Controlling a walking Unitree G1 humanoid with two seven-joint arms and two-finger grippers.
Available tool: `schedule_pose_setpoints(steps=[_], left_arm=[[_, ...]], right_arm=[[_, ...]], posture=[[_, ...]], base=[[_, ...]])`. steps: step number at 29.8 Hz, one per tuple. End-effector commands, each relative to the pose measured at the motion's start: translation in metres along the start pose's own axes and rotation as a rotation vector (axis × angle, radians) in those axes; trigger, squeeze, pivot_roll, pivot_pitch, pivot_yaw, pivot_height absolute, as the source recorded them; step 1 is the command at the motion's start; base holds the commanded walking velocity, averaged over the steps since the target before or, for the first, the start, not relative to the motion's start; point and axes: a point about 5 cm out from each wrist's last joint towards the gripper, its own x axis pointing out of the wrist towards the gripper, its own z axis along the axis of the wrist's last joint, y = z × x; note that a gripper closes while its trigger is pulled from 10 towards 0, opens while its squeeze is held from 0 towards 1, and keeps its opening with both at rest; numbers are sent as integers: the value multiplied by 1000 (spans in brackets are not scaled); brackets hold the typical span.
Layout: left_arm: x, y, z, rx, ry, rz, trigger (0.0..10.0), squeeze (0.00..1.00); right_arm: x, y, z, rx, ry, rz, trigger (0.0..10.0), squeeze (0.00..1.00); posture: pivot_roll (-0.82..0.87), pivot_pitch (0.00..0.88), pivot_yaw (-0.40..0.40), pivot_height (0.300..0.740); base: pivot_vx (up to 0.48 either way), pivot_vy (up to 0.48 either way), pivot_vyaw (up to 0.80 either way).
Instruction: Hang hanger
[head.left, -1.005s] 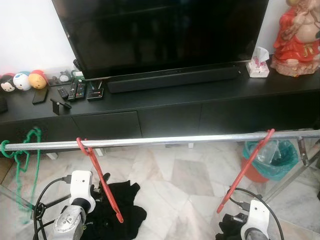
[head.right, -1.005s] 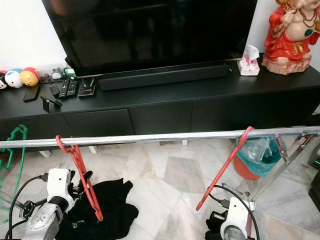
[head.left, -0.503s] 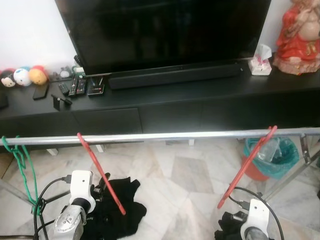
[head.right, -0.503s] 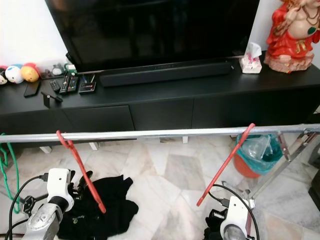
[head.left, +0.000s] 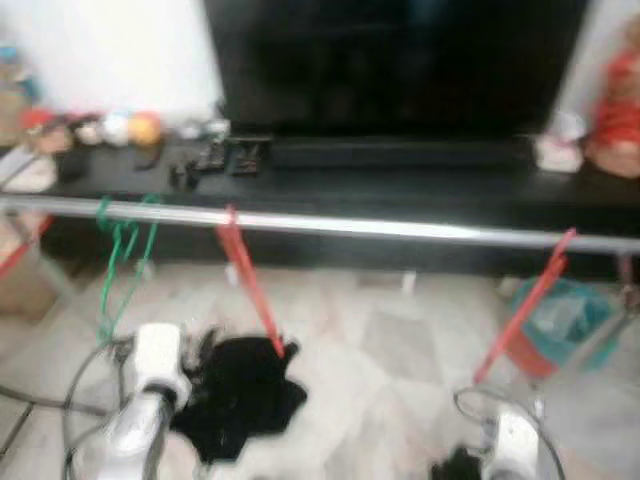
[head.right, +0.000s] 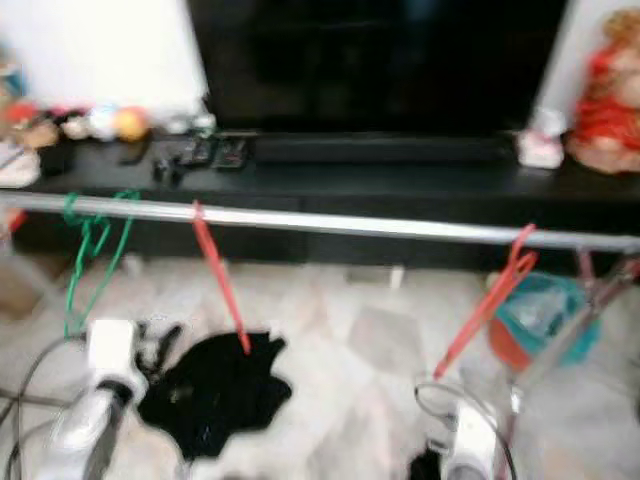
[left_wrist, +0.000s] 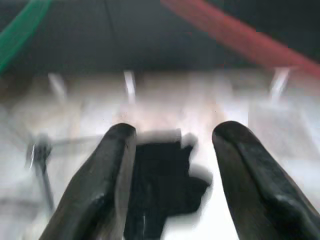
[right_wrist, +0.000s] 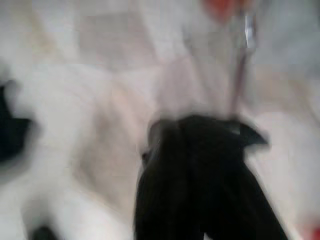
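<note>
A silver rail (head.left: 380, 228) runs across the blurred eye views. Three hangers are on it: a green hanger (head.left: 120, 260) at the left, a red hanger (head.left: 248, 285) beside it, and another red hanger (head.left: 525, 305) at the right. Both arms hang low under the rail. My left gripper (left_wrist: 170, 132) is open with nothing between its fingers, and a black garment (left_wrist: 160, 185) lies on the floor beyond it. My right gripper (right_wrist: 197, 122) is shut, its fingers pressed together over pale floor tiles.
The black garment (head.left: 240, 385) lies on the marble floor below the left red hanger. Behind the rail stands a long black cabinet (head.left: 400, 180) with a large TV (head.left: 400, 60), remotes, toys and a red statue (head.left: 615, 110). A teal-lined bin (head.left: 560, 320) stands at the right.
The whole picture has shifted right and gone blurred, so the camera has swung left. The green hanger now sits further into view. All three hangers remain on the rail.
</note>
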Motion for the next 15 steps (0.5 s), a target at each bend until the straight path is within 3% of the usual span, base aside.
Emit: schedule_pose_setpoints(steps=[1,10,15], left_arm=[[8,6,22,30,-77,8,10000,0],[11,6,31,18,-105,-5,10000,0],[16,4,58,26,-191,-52,10000,0]], right_arm=[[-1,9,0,3,4,23,10000,0],[0,10,1,4,2,25,10000,0],[-1,12,1,6,3,28,10000,0]], posture=[[-27,0,86,740],[-25,0,89,740],[-18,0,100,740]], base=[[0,0,0],[0,0,0],[0,0,0]])
